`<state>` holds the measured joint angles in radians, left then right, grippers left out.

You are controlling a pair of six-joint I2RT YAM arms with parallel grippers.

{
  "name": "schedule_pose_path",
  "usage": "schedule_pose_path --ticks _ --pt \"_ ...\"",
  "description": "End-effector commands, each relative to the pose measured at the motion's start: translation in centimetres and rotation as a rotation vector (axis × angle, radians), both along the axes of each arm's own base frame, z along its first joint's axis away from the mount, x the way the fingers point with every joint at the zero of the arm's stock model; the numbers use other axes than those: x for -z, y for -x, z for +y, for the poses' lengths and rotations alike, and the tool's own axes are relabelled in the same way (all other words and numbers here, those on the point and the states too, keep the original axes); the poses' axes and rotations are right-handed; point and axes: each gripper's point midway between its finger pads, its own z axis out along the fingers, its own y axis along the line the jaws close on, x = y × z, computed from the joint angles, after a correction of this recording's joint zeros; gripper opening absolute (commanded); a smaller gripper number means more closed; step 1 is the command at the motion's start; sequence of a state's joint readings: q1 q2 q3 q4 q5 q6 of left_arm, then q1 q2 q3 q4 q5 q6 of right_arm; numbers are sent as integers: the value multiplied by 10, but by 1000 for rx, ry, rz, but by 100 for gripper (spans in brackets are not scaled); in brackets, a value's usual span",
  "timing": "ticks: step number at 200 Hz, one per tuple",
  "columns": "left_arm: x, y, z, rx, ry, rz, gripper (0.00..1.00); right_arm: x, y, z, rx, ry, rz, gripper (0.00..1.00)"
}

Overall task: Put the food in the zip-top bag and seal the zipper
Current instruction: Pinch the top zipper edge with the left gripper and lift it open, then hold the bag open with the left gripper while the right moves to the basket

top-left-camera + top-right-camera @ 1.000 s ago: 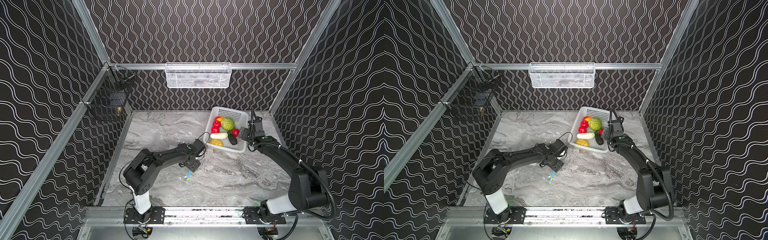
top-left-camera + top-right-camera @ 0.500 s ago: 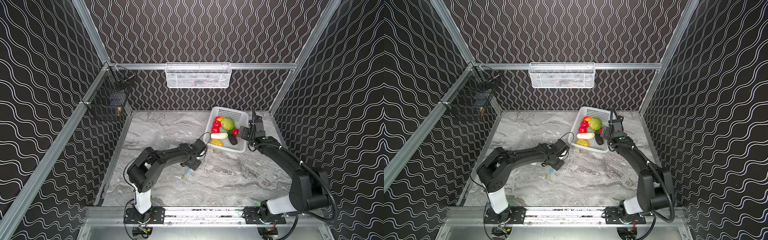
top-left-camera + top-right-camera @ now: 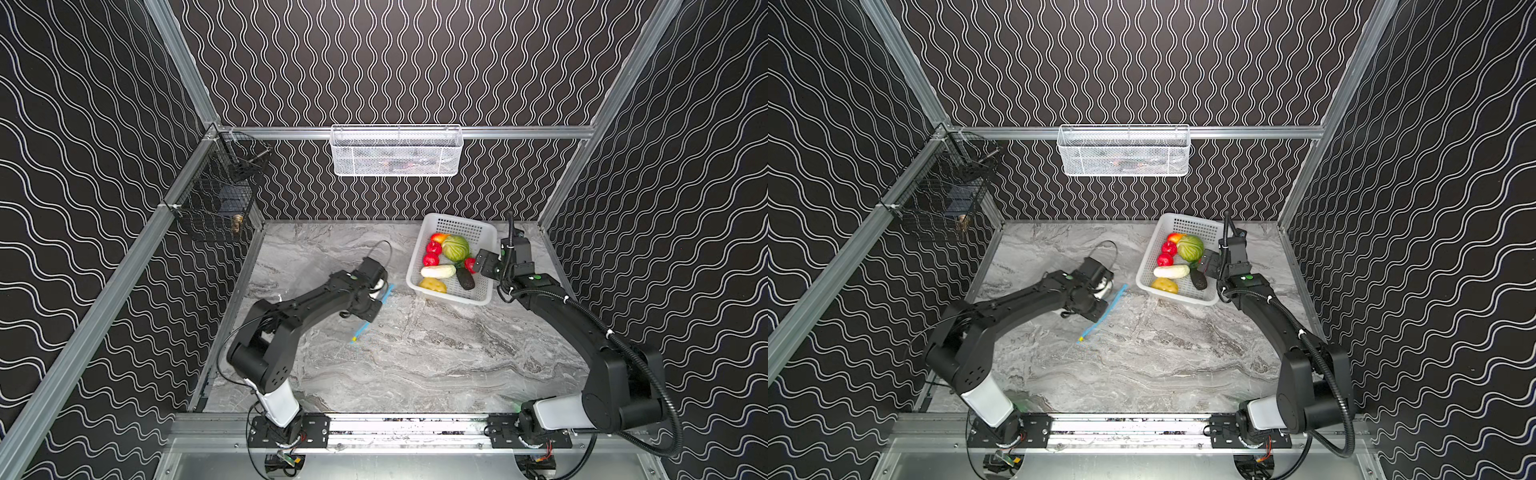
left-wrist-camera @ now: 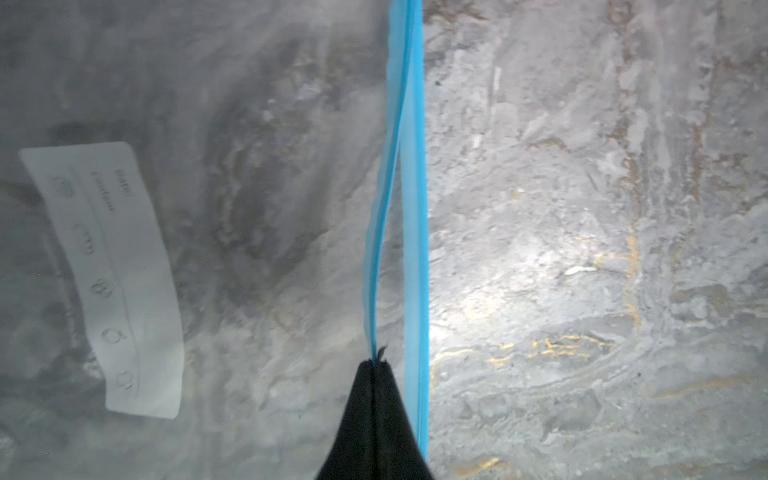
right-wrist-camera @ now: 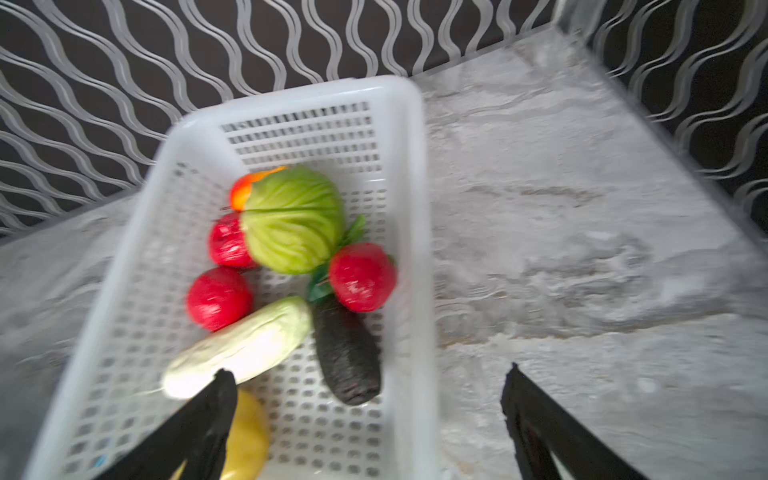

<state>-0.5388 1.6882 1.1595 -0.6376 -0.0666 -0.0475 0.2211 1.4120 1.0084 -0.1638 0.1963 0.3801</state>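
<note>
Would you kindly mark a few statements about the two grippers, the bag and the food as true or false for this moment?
1. The left gripper is shut on the zipper of the zip-top bag. True.
2. The cabbage lies in the white basket. True.
3. The right gripper grips the cabbage. False: its jaws stand open above the white basket and hold nothing.
4. The zipper is sealed along its whole length. False: in the left wrist view its two blue lips are parted.
</note>
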Motion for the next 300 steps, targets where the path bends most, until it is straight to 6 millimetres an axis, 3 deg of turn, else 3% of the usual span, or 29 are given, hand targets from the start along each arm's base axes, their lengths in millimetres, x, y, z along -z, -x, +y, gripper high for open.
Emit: schedule_pose_path --ticks 1,57,95,137,164,189,231,300 --pt "-14 4 -1 29 65 26 0 -14 0 30 -64 -98 -45 99" --pt "-70 -6 10 42 133 -91 0 -31 18 136 -272 -243 -42 99" --pt "-94 -16 17 50 143 -149 0 -21 37 193 -360 -342 -9 99" --pt "-107 -22 23 14 148 -159 0 -6 55 250 -434 -394 52 99" --pt "-112 -20 30 2 124 -164 0 6 60 273 -451 -359 99 99" --pt "-127 -20 34 11 106 -175 0 5 57 287 -450 -310 110 99" --pt "-148 -28 34 9 118 -253 0 6 57 295 -424 -283 151 99" --pt "-155 -30 39 6 106 -299 0 -3 65 327 -482 -319 151 99"
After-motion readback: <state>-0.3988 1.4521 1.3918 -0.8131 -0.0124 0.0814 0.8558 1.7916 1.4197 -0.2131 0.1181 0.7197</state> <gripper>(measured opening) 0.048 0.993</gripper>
